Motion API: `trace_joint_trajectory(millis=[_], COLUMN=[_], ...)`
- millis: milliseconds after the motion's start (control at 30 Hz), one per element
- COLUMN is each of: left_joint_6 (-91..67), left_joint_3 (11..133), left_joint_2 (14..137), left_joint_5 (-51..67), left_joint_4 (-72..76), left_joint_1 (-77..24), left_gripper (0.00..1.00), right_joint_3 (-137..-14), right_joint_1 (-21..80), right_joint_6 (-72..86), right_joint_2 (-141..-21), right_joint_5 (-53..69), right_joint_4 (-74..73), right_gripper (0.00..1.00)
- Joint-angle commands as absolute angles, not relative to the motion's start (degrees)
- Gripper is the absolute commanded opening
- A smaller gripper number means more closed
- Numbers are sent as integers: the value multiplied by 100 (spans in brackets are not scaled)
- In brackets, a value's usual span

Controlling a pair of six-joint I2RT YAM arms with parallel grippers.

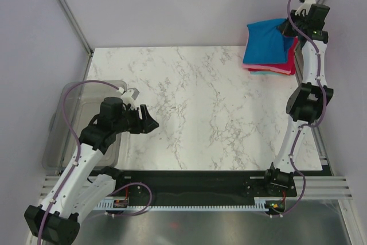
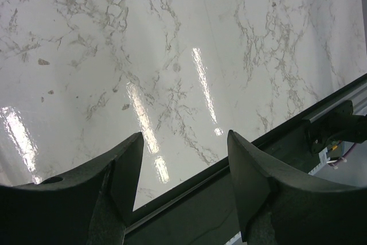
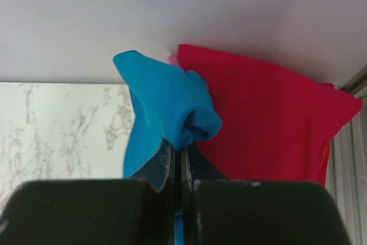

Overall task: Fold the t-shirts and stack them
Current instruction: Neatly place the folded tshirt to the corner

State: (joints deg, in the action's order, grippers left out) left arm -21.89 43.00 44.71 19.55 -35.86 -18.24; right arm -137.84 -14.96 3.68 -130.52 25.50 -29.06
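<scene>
A folded bright blue t-shirt (image 1: 266,44) lies on top of a stack at the table's far right corner. Under it show a crimson red shirt (image 1: 294,55), a pink edge (image 1: 275,69) and a thin teal edge (image 1: 266,73). My right gripper (image 1: 288,25) is shut on a bunched fold of the blue shirt (image 3: 166,107), with the red shirt (image 3: 269,119) right behind it; its jaws are pressed together on the cloth. My left gripper (image 1: 147,121) is open and empty, well above the near left of the marble table (image 2: 183,55).
A clear grey plastic bin (image 1: 63,127) stands at the left table edge, beside and under the left arm. The black mounting rail (image 1: 195,179) runs along the table's near edge. Grey walls close in behind the stack.
</scene>
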Motion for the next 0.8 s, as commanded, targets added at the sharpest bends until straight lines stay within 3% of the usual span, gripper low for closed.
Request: trace_joint_trajectory(millis=[0,233,400,567,600,633,767], left_joint_6=[-2224,-2224,-2232,-2232,-2232,-2232,-2224], left_joint_3=[4298,4289,4289,4289,4289,4280,4298], left_joint_2=[4517,4553,4641,4676,4658,4632,4588], left_joint_5=[1951,1934,1890,1890,1890,1890,1881], left_joint_4=[-3419,-3419,-3428,-3419,-3419,-3419,-3419], left_joint_1=[-1837,-1837,-1828,-1837,-1828,-1837,-1837], left_gripper=[67,67,67,67,67,67,67], right_joint_3=[-14491,-14431,-14370,-14229,-14238,-14238,-14046], right_joint_1=[-1757,-2074,-2241,-2382,-2399,-2399,-2443], right_joint_6=[588,1010,1256,1677,1722,1749,1775], right_joint_2=[-13692,-14449,-14897,-15161,-15213,-15223,-14995], right_joint_5=[2760,2541,2303,2065,2100,2109,1568], right_joint_4=[-2453,-1363,-748,-141,-106,-62,-105], right_gripper=[0,0,25,31,38,57,91])
